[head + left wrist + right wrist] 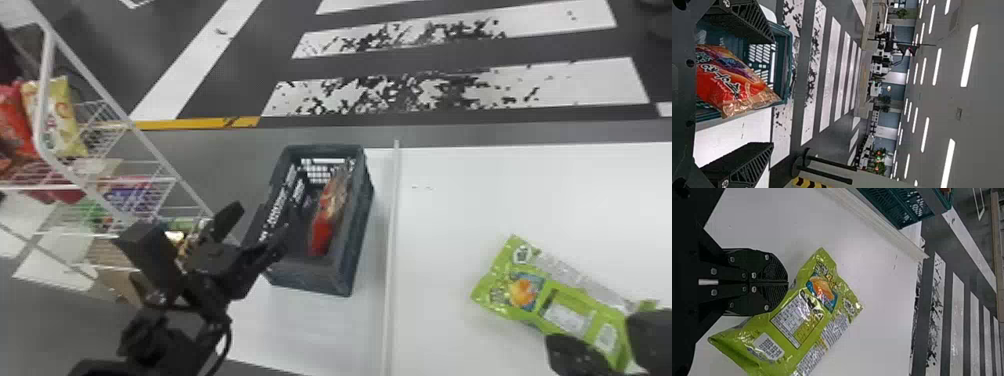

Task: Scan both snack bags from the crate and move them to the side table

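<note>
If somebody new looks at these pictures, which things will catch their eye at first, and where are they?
Most likely the bright green snack bag, lying on the white table at the right of the head view. Next would probably come the red snack bag inside the dark crate, to the left of the green one. The broad white stripes on the floor beyond may also draw the eye.

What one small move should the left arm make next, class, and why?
Probably shift the left gripper right, over the red bag: its fingers are open by the crate's left side, the red bag sits inside, and the green bag already lies out on the white table.
</note>
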You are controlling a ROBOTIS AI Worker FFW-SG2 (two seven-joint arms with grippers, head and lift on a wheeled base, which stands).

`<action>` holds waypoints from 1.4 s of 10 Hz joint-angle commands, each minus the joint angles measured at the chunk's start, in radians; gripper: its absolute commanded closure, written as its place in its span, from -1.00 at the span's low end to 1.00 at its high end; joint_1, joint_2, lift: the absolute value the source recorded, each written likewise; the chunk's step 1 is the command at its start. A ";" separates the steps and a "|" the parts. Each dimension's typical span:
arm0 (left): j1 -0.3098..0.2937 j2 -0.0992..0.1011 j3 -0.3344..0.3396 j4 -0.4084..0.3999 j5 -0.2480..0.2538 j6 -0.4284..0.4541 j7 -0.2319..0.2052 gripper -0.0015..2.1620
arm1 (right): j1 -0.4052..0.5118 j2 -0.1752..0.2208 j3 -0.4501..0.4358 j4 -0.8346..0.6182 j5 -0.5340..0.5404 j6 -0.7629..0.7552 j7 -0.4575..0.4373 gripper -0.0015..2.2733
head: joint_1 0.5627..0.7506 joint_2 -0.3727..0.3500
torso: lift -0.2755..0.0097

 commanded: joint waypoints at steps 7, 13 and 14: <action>0.002 0.008 -0.001 0.001 0.002 0.000 0.000 -0.93 | -0.144 0.037 0.125 0.164 0.031 0.016 -0.003 0.98 | 0.41 1.00 | 0.73; 0.002 0.014 -0.001 0.012 0.003 0.003 -0.002 -0.93 | -0.272 0.095 0.174 0.345 0.036 0.004 -0.002 0.98 | 0.41 1.00 | 0.73; 0.002 0.016 0.001 0.018 0.003 0.000 -0.002 -0.93 | -0.298 0.104 0.174 0.373 0.037 -0.002 -0.003 0.98 | 0.41 1.00 | 0.73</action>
